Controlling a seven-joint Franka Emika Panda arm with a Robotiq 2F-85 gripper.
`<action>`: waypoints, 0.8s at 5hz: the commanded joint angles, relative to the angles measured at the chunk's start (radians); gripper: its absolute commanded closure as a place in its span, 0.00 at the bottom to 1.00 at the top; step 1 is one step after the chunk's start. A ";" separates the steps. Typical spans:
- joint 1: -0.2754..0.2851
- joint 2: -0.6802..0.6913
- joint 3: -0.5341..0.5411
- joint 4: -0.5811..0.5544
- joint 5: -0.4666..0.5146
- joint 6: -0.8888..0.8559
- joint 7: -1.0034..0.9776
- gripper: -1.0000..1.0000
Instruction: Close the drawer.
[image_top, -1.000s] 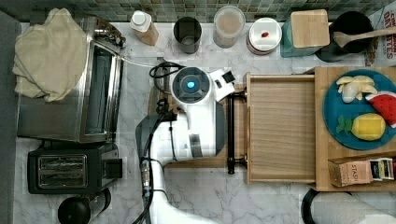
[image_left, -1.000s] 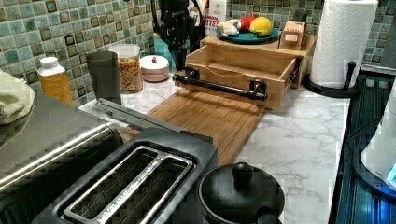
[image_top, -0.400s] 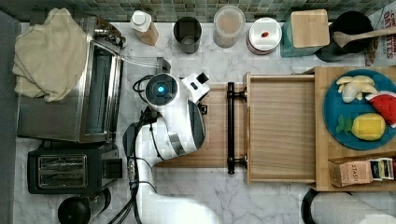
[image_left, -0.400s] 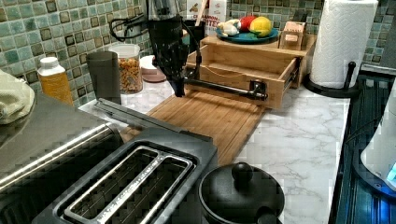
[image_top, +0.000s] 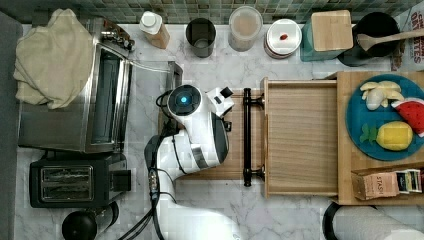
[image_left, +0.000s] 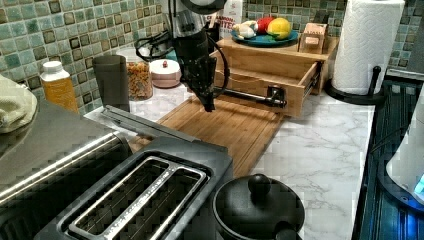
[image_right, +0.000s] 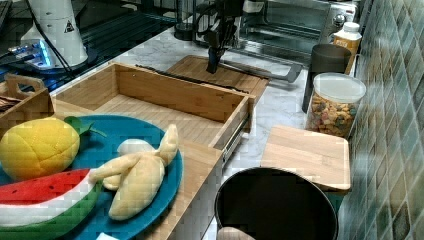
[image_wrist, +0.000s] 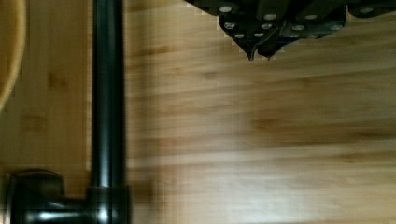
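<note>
The drawer (image_top: 300, 135) stands pulled out from under the thick wooden top, its bottom bare. Its long black bar handle (image_top: 247, 135) faces the cutting board (image_top: 235, 165). My arm (image_top: 197, 125) hangs over that board and covers the gripper in the top view. In the left view my gripper (image_left: 207, 105) points down well above the board, a short way in front of the handle (image_left: 245, 96), touching nothing. In the wrist view the fingertips (image_wrist: 254, 52) meet, shut on nothing, with the handle (image_wrist: 107, 93) off to one side. The right view has the gripper (image_right: 213, 62) beyond the drawer (image_right: 165, 97).
A toaster oven (image_top: 75, 100) and a toaster (image_top: 67, 180) stand at the top view's left. Jars and canisters line the back wall. A blue plate (image_top: 382, 115) of toy fruit rests on the wooden top. A paper towel roll (image_left: 367, 45) stands at the left view's right.
My arm has come down over the cutting board. The drawer stands as far out as before.
</note>
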 joint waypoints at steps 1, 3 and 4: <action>-0.122 -0.080 -0.079 -0.072 -0.042 0.125 -0.180 1.00; -0.131 -0.137 -0.167 -0.129 -0.100 0.166 -0.222 1.00; -0.147 -0.126 -0.212 -0.117 -0.136 0.165 -0.190 1.00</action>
